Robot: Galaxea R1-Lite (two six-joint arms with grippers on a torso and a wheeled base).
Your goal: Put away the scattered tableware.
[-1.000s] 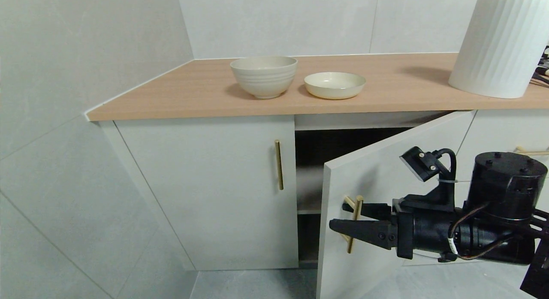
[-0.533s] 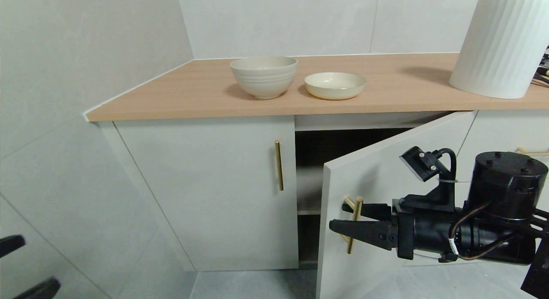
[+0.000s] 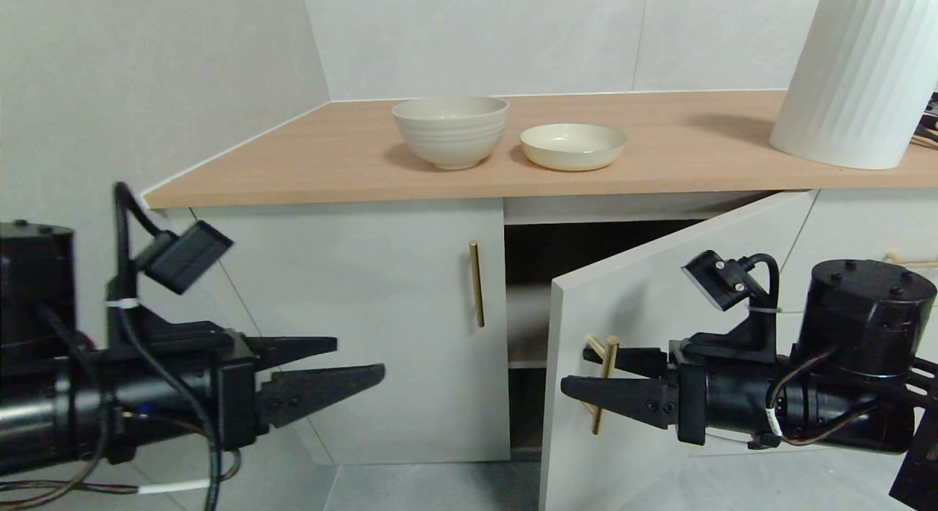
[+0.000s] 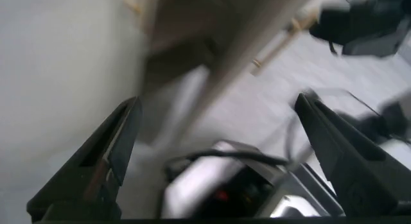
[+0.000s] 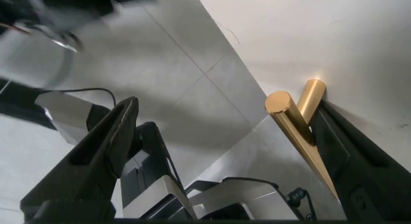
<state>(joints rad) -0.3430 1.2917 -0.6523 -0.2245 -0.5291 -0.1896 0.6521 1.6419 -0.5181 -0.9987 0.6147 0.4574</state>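
On the wooden countertop [image 3: 308,159] a cream ribbed bowl [image 3: 450,130] stands beside a shallow cream dish [image 3: 572,145]. Below them the right cabinet door [image 3: 659,291] is swung open. My right gripper [image 3: 579,369] is open, one finger on each side of that door's gold handle [image 3: 605,383]. In the right wrist view the handle [image 5: 302,131] lies against one finger of the gripper [image 5: 225,108]. My left gripper [image 3: 357,357] is open and empty, level with the lower part of the closed left door [image 3: 366,313]. From its own wrist the left gripper [image 4: 218,102] faces the open door's edge.
A tall white ribbed cylinder [image 3: 857,75] stands at the counter's right end. The left door has a vertical gold handle [image 3: 476,283]. A shelf [image 3: 527,335] shows inside the dark open cabinet. A tiled wall closes the left side; grey floor lies below.
My left arm has come into the head view from the lower left and now hangs in front of the closed left door. The right gripper stays at the open door's handle.
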